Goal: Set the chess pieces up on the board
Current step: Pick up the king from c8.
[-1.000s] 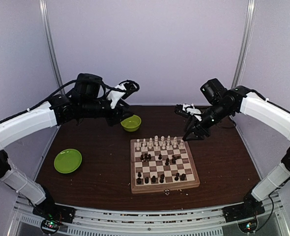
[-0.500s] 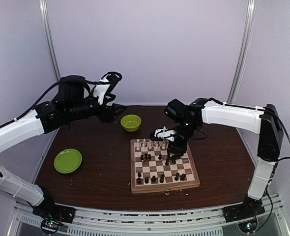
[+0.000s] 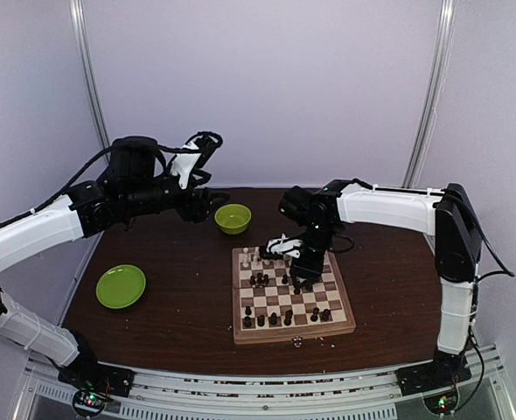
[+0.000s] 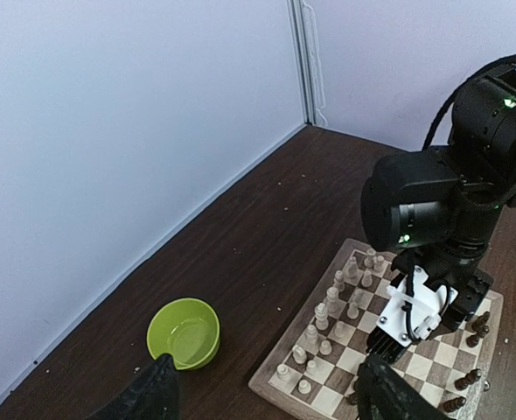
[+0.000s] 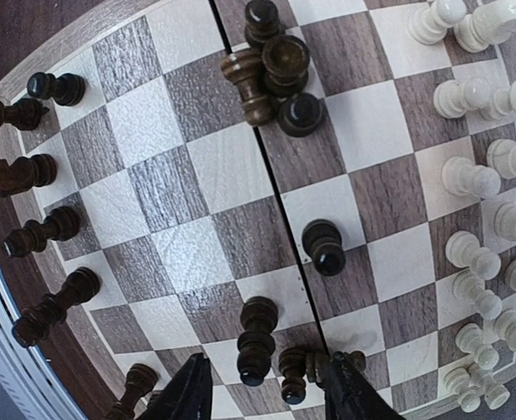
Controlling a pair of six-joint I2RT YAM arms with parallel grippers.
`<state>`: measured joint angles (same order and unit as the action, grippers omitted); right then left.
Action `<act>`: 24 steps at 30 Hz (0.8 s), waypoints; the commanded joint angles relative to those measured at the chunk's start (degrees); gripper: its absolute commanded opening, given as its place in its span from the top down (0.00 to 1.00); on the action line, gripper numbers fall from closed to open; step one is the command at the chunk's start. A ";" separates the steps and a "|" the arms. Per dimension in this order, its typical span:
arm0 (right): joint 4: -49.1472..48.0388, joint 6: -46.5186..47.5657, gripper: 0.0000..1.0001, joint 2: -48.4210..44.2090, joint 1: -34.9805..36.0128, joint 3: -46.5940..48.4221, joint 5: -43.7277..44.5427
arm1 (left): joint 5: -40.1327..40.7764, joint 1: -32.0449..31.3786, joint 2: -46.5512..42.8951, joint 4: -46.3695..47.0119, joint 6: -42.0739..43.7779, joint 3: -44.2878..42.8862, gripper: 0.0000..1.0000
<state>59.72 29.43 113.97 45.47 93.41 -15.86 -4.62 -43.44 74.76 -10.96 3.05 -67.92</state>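
The board (image 3: pixel 293 335) lies at the table's middle; cream-white chess pieces (image 3: pixel 258 258) crowd its far rows and dark ones (image 3: pixel 284 317) its near rows. My right gripper (image 3: pixel 298 264) hangs low over the board. In the right wrist view it (image 5: pixel 267 395) is open, and its fingers (image 5: pixel 188 394) straddle two dark pieces (image 5: pixel 256 337), one tall and one short. A dark pawn (image 5: pixel 324 247) and a dark cluster (image 5: pixel 275 79) stand further off. My left gripper (image 3: pixel 212 199) is open and empty, held in the air beside the green bowl (image 3: pixel 233 218).
A lime-green plate (image 3: pixel 121 286) sits at the front left. In the left wrist view the bowl (image 4: pixel 184 332) lies left of the board's rim (image 4: pixel 282 345). One small metal clasp is on the board at its front edge. Walls close in behind and at the sides.
My right arm swung in from the back right and came down over the board, its jaws narrowing. My left gripper opened and drew back left of the bowl.
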 commanded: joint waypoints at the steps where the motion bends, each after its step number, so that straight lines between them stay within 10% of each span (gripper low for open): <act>1: 1.30 -0.69 0.56 0.85 0.58 0.93 -1.12 | -1.05 0.35 0.57 1.21 -0.48 -0.81 0.29; 24: 1.74 -1.22 0.75 2.49 0.98 1.52 -0.52 | -2.24 0.33 2.11 -0.10 -0.26 -1.75 0.30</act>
<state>60.75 28.47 116.73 46.06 93.62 -16.60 -5.93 -43.44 76.42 -11.66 3.05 -67.94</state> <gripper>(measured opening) 0.267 0.702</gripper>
